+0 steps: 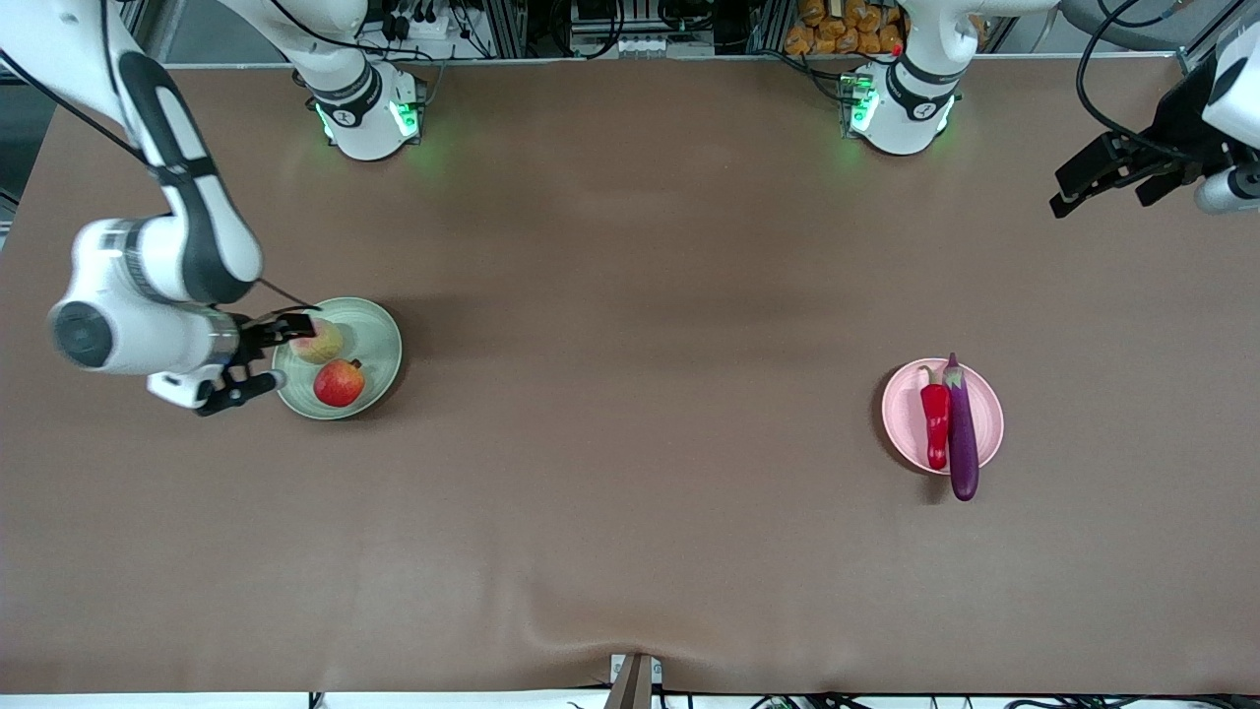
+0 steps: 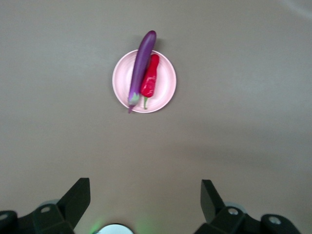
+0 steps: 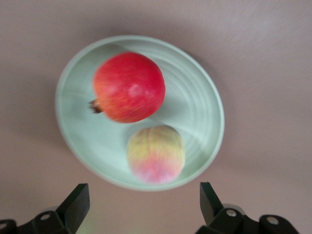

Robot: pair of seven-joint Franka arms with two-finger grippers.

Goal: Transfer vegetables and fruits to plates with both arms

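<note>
right hand [image 1: 258, 360] wide open, empty, over green plate [image 1: 379, 330] rim beside peach [image 1: 320, 343], pomegranate [image 1: 340, 383]. left hand [image 1: 1107, 177] open, empty, waits above bench [image 1: 630, 492]. eggplant [image 1: 962, 433], chili [image 1: 935, 421] on pink plate [image 1: 901, 414].

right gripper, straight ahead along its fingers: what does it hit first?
Likely the peach on the green plate. The open right gripper points down at it, with the pomegranate next; depth unclear.

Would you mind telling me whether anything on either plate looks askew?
Only the eggplant: it is longer than the pink plate, so its end nearer the camera sticks out over the rim. The chili, peach and pomegranate sit fully on their plates.
</note>
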